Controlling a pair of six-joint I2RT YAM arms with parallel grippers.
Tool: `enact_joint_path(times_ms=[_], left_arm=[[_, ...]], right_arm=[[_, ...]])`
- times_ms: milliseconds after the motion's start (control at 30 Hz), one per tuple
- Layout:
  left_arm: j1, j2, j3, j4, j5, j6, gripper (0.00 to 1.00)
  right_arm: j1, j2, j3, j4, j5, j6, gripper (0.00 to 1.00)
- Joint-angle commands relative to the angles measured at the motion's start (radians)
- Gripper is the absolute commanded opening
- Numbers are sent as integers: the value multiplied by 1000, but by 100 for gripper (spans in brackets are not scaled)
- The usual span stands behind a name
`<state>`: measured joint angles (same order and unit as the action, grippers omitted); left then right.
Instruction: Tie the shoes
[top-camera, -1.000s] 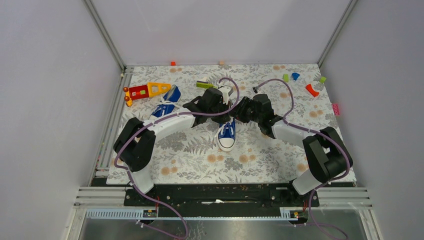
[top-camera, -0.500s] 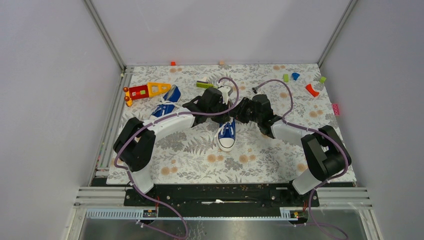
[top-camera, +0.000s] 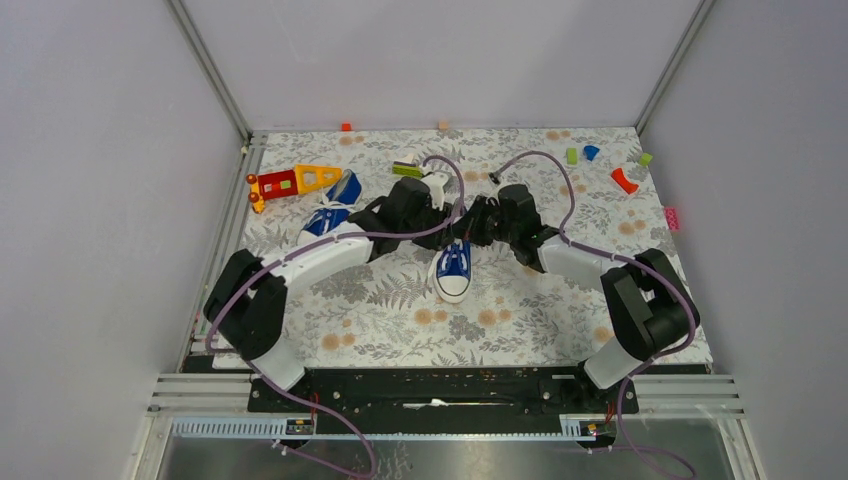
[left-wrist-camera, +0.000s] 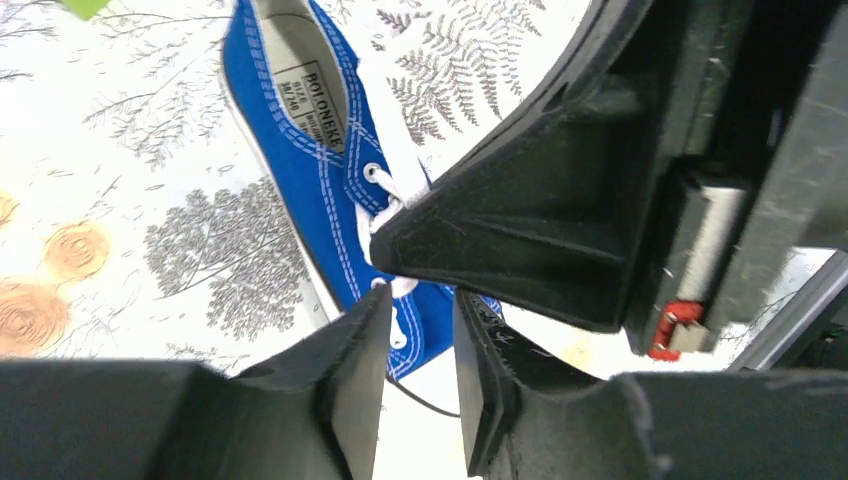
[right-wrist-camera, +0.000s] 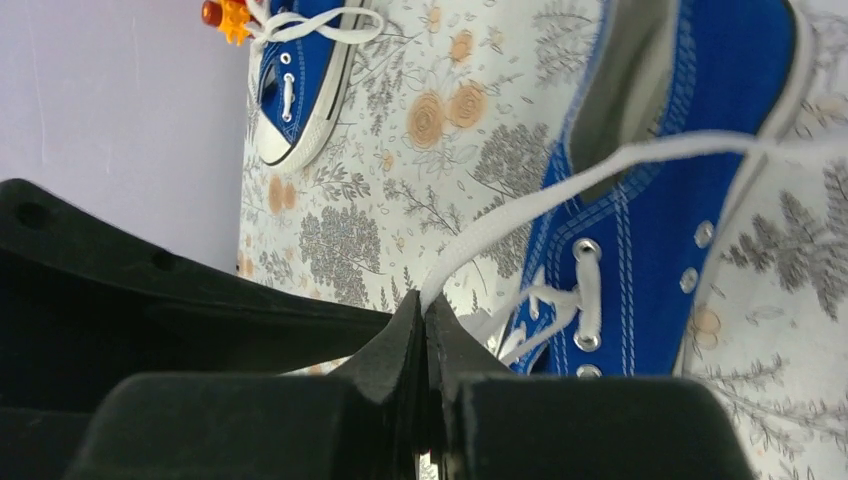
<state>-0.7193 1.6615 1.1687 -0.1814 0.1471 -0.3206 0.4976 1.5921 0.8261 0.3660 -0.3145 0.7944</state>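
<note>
Right wrist cam: R gripper (right-wrist-camera: 425, 325) clamped on white lace (right-wrist-camera: 610, 160), shoe (right-wrist-camera: 690, 180) just beyond its tips. L gripper (left-wrist-camera: 420, 310) slightly apart, hovering right over same shoe's eyelets.

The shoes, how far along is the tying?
Done: the left shoe; a bow shows on it. In hand: the right gripper is shut on a white lace drawn out from the middle shoe; the left gripper stands slightly open over its eyelets. Left: knot this one.
</note>
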Motion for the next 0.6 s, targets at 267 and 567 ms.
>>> enact_joint_path(times_ms=[267,567], left_arm=[[131,-282,-207,207,-80,-77,98],[304,2,-68,384,398,-301,78]], right_arm=[[16,66,97,40,-220,-275,0],[3,61,62,70,-212,-347,0]])
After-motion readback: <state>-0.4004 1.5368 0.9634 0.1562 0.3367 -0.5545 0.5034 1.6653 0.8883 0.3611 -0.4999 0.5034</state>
